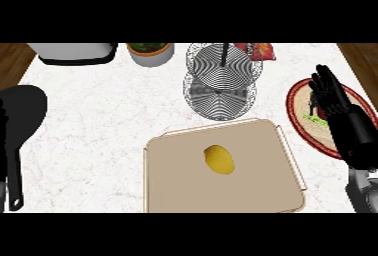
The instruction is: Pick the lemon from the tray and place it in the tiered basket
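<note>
The yellow oval lemon (218, 159) lies loose near the middle of the flat beige rectangular tray (177, 190), whose lower edge is cut off at the bottom of the view; nothing touches the fruit. Just beyond the tray's far edge stands the silver wire tiered basket (221, 82), its round mesh tiers overlapping as seen from above, so their heights are hard to judge; a dark central post rises through it. The right hand (341, 107), black, shows at the view's right with fingers straight and pointing up, open and holding nothing; it covers part of a round red-rimmed plate (299, 117), whose contents are only partly seen. The left hand shows only as a sliver at the left edge. On the white marbled tabletop (103, 120), a black frying pan (22, 117) is cut by the left edge; a grey-white appliance (74, 51) and a pale pot of green plants (151, 53) are clipped at the top; a red packet (260, 50) peeks out behind the basket.
</note>
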Motion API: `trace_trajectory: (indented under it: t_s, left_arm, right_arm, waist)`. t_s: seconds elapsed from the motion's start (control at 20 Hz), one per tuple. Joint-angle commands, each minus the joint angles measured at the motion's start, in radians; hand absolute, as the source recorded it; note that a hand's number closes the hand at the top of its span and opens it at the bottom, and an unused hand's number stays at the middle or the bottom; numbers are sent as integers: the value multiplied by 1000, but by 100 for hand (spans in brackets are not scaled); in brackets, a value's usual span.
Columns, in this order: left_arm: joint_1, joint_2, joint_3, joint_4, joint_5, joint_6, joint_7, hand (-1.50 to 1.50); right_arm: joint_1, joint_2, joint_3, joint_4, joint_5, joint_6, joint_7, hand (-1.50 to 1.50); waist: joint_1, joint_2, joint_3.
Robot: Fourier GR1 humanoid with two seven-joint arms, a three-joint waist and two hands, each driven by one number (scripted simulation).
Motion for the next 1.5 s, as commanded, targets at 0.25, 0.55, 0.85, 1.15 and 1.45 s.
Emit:
trace_trajectory:
  t_s: [0.25,0.55,0.85,1.15,1.45]
  left_arm:
    - [0,-102,-108,-9,96,-176,56,0]
    - [85,-93,-110,-13,194,-316,96,0]
    - [68,-102,-114,1,190,-312,113,0]
    - [52,-89,-100,-18,196,-335,140,0]
    - [146,-97,-39,-53,190,-370,118,0]
  right_arm:
    - [42,316,229,143,-386,369,-89,150]
    - [124,300,136,333,-245,535,-487,-150]
    - [16,42,200,353,210,357,-474,-150]
    - [-193,-29,267,453,269,540,-396,-150]
    - [-250,53,250,451,329,610,-345,-150]
  waist:
    - [125,86,9]
    - [49,20,-9]
    - [37,11,-14]
    - [42,12,-14]
    - [21,9,-14]
